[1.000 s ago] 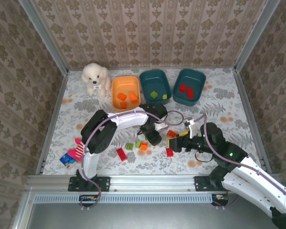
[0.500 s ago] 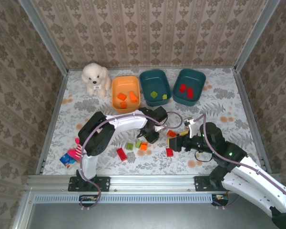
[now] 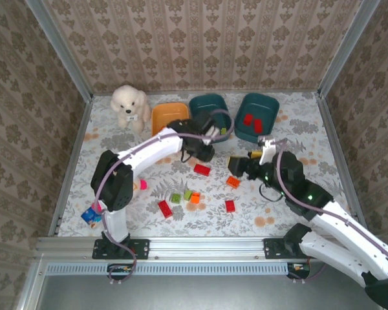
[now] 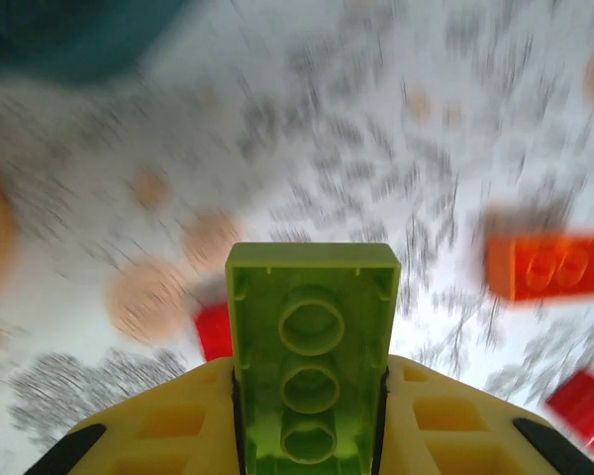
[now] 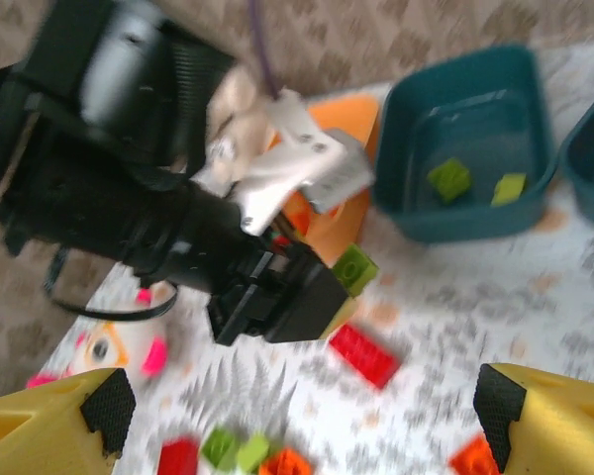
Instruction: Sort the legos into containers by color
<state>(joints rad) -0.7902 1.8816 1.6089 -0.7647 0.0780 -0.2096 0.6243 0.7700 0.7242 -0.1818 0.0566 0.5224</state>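
The green brick is up off the desk, pinched in the left jaws. They're clenched on its lower half, and the brick sticks straight out ahead of them, long axis in line with the fingers, hollow underside turned to the wrist camera.

The landmark is the middle teal tub, the one with two green bricks lying in it. From the right wrist view, the held brick hangs just short of that tub's near-left corner, beside the rim and not over it. In the left wrist view the tub is a teal blur ahead and off to the left of the jaws, so the drop point lies forward and left of the brick's nose. That's the relation the next move turns on, I'd say: carry it over the rim, then let go.

The left arm is clearly the nearer one to the tub. The right jaws are spread wide with nothing between them, hovering over the desk on the tub's near side, a little to its right.

Loose pieces lie on the tub's near side too: a red brick closest, an orange brick further out.

The risk, as I read it: release early and the green one lands outside the rim. The left wrist picture is smeared, so the exact gap to the rim can't be told.
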